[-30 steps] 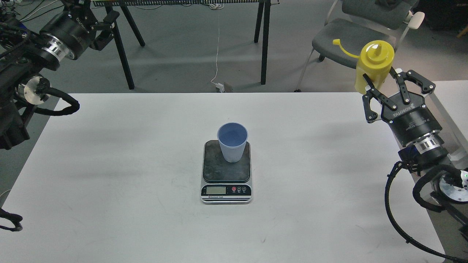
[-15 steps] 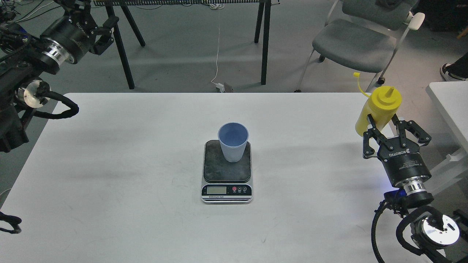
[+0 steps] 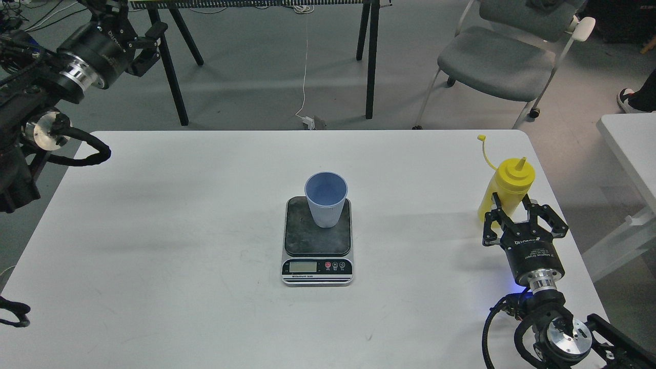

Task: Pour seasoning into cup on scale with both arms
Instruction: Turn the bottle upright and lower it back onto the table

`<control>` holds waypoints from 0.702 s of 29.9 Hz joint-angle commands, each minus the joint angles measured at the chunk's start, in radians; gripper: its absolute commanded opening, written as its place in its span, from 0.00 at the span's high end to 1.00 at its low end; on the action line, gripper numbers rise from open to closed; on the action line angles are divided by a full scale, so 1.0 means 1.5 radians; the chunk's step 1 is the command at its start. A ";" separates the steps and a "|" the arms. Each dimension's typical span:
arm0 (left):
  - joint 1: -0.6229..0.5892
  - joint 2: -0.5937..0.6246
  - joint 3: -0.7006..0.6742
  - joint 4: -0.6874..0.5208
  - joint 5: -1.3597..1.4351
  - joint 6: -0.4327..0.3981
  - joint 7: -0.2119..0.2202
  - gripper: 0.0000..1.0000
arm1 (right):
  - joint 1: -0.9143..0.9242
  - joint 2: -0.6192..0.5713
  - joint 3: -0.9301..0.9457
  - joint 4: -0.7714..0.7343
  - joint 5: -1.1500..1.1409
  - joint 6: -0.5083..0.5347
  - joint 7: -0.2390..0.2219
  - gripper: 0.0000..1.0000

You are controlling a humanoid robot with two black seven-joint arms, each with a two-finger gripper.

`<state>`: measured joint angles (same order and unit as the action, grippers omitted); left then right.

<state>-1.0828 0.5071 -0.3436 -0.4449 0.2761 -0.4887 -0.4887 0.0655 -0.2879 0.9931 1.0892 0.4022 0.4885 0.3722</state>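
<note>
The light blue cup stands upright on the dark plate of the scale in the middle of the white table. The yellow seasoning bottle is at the table's right side, roughly upright, with its tethered cap hanging open to the left. My right gripper is shut around the bottle's middle, low over the table; I cannot tell whether the base touches. My left gripper is raised beyond the table's far left corner, fingers spread and empty.
The white table ends just right of the bottle. A grey chair and black table legs stand behind it. A second white table's edge is at the far right.
My right gripper has carried the bottle down and slightly left, from high above the table's far right corner to table level. The left arm has barely moved.
</note>
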 commanded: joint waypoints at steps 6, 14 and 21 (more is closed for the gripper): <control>0.001 0.001 0.000 0.000 -0.001 0.000 0.000 0.05 | -0.003 0.001 -0.010 -0.003 -0.003 0.000 0.000 0.21; 0.002 0.002 0.000 -0.001 0.000 0.000 0.000 0.05 | -0.007 0.001 -0.022 -0.001 -0.012 0.000 0.000 0.17; 0.002 0.004 0.000 -0.001 0.000 0.000 0.000 0.05 | -0.008 0.001 -0.023 0.004 -0.020 0.000 -0.001 0.05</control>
<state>-1.0799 0.5116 -0.3436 -0.4465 0.2746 -0.4887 -0.4887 0.0552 -0.2869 0.9594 1.0949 0.3747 0.4886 0.3726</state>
